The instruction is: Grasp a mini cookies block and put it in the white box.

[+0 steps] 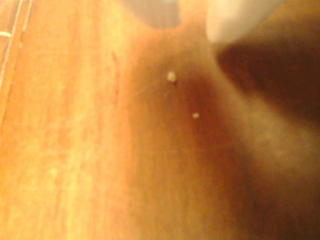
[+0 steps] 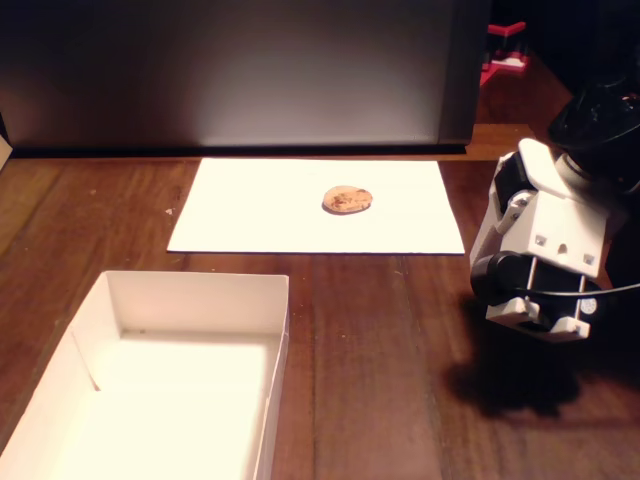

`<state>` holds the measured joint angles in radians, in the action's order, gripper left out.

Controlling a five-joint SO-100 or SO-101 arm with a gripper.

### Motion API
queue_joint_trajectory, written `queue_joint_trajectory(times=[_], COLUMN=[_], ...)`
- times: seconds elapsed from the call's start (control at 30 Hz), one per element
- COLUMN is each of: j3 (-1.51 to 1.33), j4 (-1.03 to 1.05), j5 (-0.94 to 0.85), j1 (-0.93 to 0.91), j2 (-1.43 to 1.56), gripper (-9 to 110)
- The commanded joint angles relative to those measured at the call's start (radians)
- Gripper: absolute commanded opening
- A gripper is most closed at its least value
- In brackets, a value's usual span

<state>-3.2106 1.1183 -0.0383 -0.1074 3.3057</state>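
The mini cookies block [image 2: 347,199] is a small round tan cookie with dark specks. It lies on a flat white paper sheet [image 2: 250,210] at the back of the wooden table. The white box [image 2: 276,330], low-walled and lidless, stands empty at the front left. My arm [image 2: 540,260] is folded at the right edge, far from both. In the blurred wrist view my gripper [image 1: 194,20] hangs close over bare wood. A grey fingertip [image 1: 150,12] and a white fingertip [image 1: 235,20] show a narrow gap between them and hold nothing. Neither cookie nor box shows there.
A dark upright panel [image 2: 240,70] runs along the back behind the paper. A red object [image 2: 505,50] sits at the far right behind it. Two pale crumbs [image 1: 171,76] lie on the wood under the gripper. Bare table lies between box, paper and arm.
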Motion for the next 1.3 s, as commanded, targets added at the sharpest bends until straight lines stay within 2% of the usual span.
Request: queue_joint_trajectory(times=[0.0,0.07,0.27,0.47,0.7,1.0,1.27], j3=[0.005,0.005,-0.034,0.008,0.247,0.828,1.111], j4=[-0.009,-0.009,-0.126,-0.164,-0.158,-0.112,0.02], j5=[-0.002,0.0,-0.206,-0.16,-0.147,-0.021,0.08], j1=[-0.005,-0.005,-0.008,-0.081,-0.13,-0.175,-0.252], j2=[0.069,0.069,0.069,0.069,0.041,-0.476,-0.804], gripper=[0,0,0,0,2,5,5])
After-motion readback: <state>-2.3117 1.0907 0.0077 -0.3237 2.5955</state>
